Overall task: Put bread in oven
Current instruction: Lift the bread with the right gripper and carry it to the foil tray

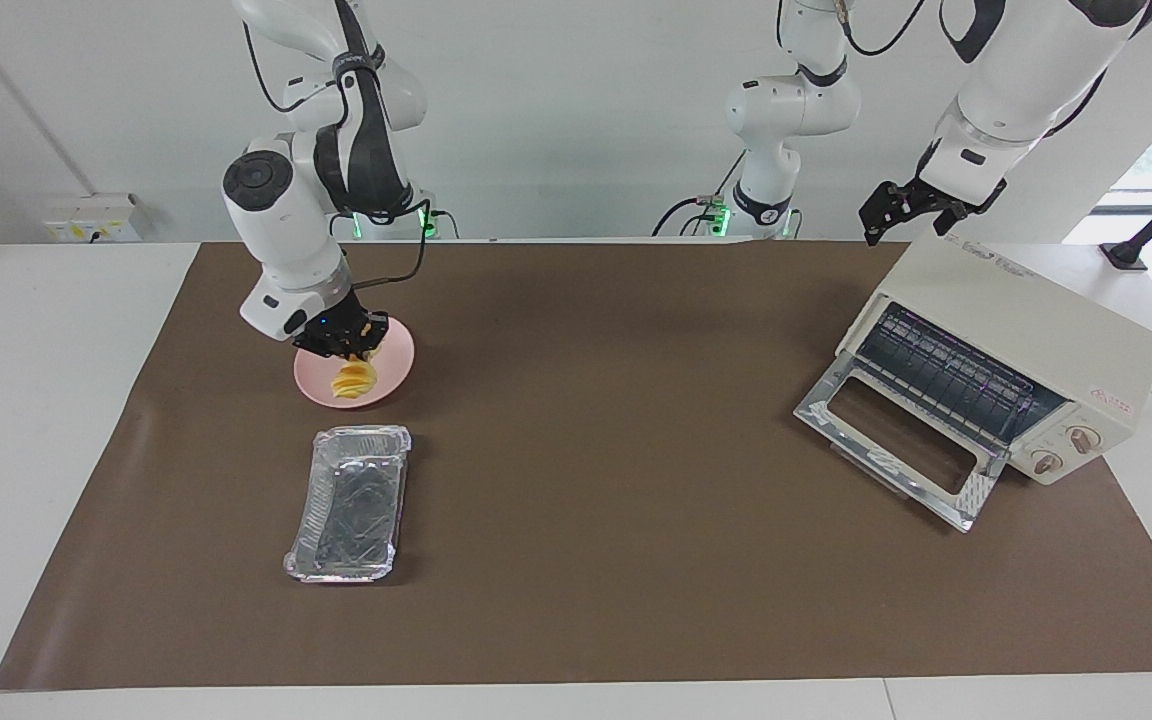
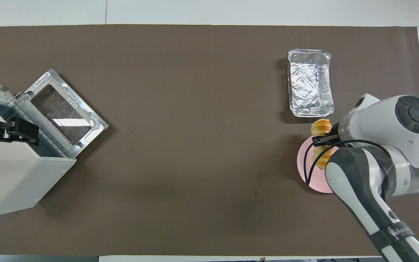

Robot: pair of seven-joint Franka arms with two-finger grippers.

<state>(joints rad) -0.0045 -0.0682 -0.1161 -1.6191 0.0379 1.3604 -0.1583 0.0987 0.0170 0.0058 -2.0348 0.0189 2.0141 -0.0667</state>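
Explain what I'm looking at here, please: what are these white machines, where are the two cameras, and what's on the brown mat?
Two white robot arms work at a table. One picture faces them; the other looks down from above their end. The right gripper is lifting the golden sliced bread above the round pink plate, fingers around it. A crinkled silver foil tray lies farther from the robots than the plate. The left gripper waits above the cream-white toaster oven, whose glass door hangs open, at the left arm's end.

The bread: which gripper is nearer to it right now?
Right. The right gripper holds the bread up over the pink plate; the left gripper hangs above the oven, at the table's left-arm end.
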